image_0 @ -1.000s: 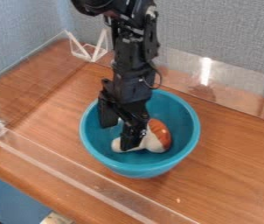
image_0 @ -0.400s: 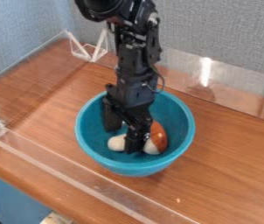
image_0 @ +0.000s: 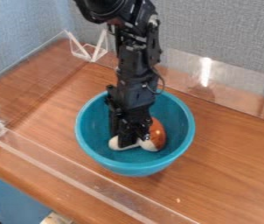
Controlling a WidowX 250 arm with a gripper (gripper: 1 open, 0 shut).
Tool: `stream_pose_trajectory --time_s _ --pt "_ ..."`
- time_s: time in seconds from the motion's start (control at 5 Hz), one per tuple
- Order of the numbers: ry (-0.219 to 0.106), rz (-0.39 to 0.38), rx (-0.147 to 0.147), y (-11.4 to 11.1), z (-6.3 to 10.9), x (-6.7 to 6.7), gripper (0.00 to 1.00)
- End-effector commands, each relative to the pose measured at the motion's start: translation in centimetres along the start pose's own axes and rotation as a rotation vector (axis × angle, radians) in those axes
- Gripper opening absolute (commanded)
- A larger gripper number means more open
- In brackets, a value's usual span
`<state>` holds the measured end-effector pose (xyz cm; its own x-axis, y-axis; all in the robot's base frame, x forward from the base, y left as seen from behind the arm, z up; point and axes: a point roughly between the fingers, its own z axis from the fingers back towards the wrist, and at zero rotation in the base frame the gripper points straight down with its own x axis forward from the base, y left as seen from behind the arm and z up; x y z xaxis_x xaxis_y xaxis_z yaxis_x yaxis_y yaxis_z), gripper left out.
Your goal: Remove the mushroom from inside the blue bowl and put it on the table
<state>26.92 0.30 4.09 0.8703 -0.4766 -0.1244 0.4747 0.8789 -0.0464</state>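
The blue bowl stands on the table near its front acrylic wall. Inside it lies the mushroom, orange-brown cap to the right and cream stem low in the bowl. My gripper points straight down into the bowl. Its dark fingers are drawn together on the mushroom's pale stem, which shows on both sides of them. The mushroom rests on the bowl's bottom.
Clear acrylic walls edge the tabletop at the back right and along the front. A blue-grey wall rises behind the table. Bare wood lies to the left of the bowl.
The gripper has stayed at about the same depth in the bowl. Its fingers, spread apart before, have closed in on the mushroom. The bowl has stayed put.
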Motion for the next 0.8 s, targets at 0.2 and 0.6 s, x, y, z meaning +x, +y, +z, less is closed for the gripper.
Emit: stream_pose_trajectory --time_s 0.2,0.6 --pt "-0.080 0.010 0.025 0.6 4.1 -0.4 0.00" --pt "-0.118 0.070 0.059 2.8 9.4 -2.6 0.00"
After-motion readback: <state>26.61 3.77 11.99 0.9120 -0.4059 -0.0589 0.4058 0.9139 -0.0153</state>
